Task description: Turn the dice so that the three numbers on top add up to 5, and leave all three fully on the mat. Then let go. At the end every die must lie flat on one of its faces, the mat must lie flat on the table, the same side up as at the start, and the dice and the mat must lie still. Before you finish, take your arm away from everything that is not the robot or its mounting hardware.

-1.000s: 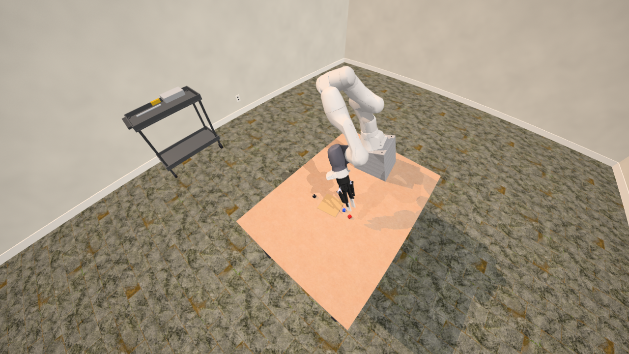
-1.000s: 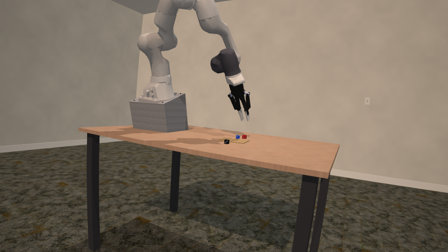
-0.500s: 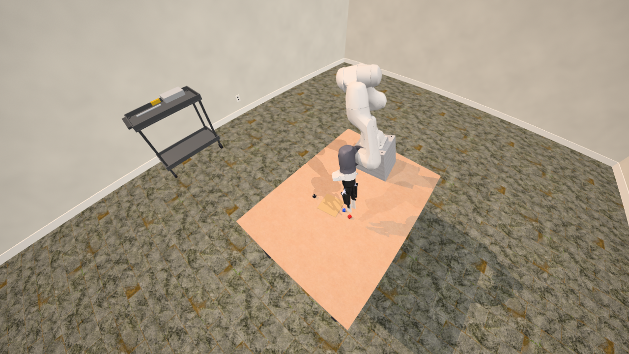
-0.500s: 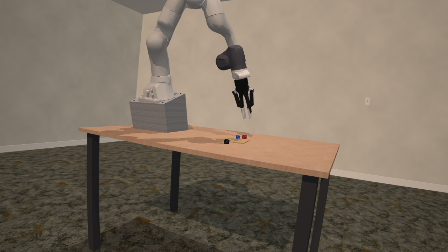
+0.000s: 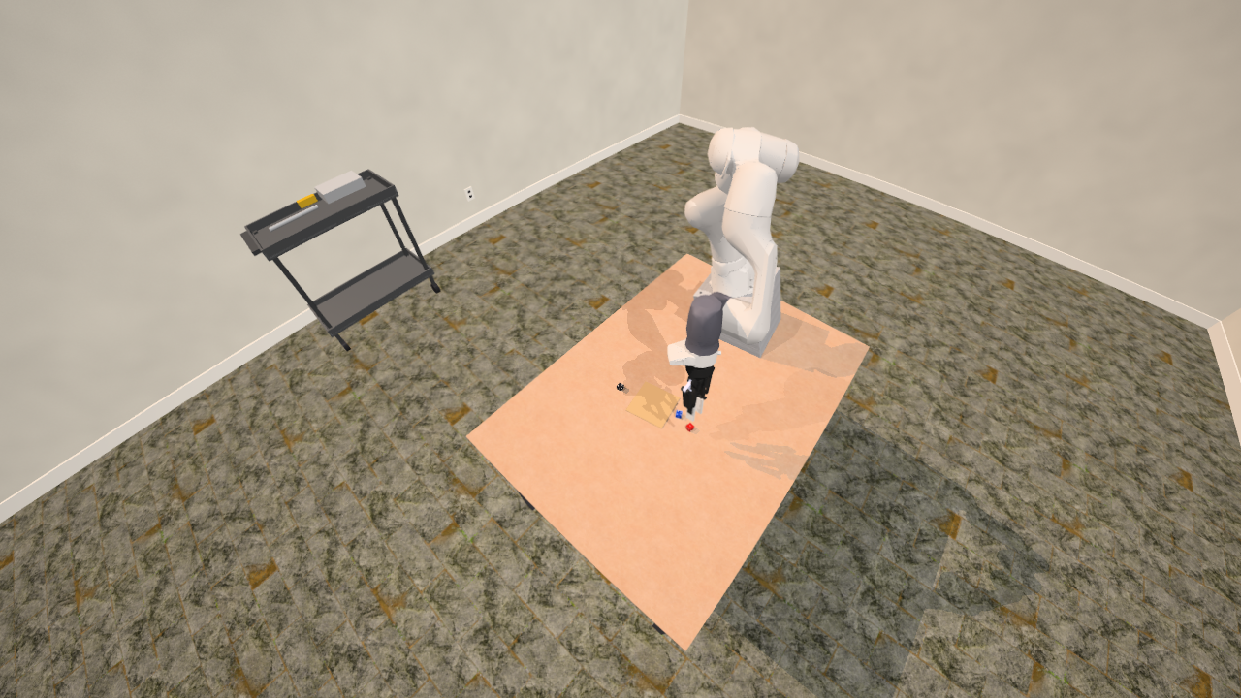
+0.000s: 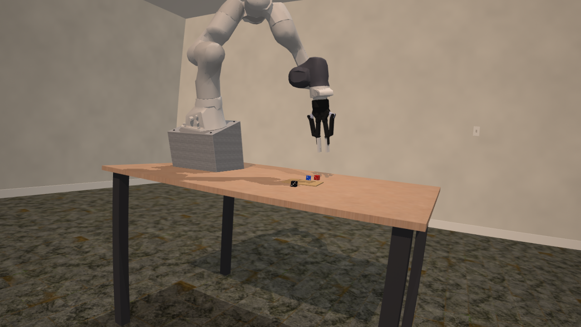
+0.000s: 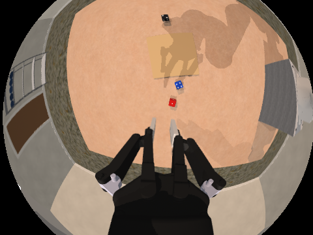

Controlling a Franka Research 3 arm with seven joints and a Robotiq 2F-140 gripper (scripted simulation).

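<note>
A tan square mat [image 7: 174,57] lies flat on the wooden table. None of the three dice is on it. The blue die [image 7: 178,85] sits just off the mat's near edge. The red die [image 7: 172,102] sits a little further out, on bare table. The black die [image 7: 165,17] lies beyond the mat's far side. Their top numbers are small and hard to read. My gripper [image 7: 163,124] [image 6: 323,150] hangs well above the table, pointing down, roughly over the red die [image 6: 317,177] and the blue die [image 6: 308,177]. Its fingers are a narrow gap apart, with nothing between them.
The robot's grey base block [image 6: 205,146] stands on the table's far end. A dark two-shelf cart [image 5: 342,251] stands by the wall, away from the table.
</note>
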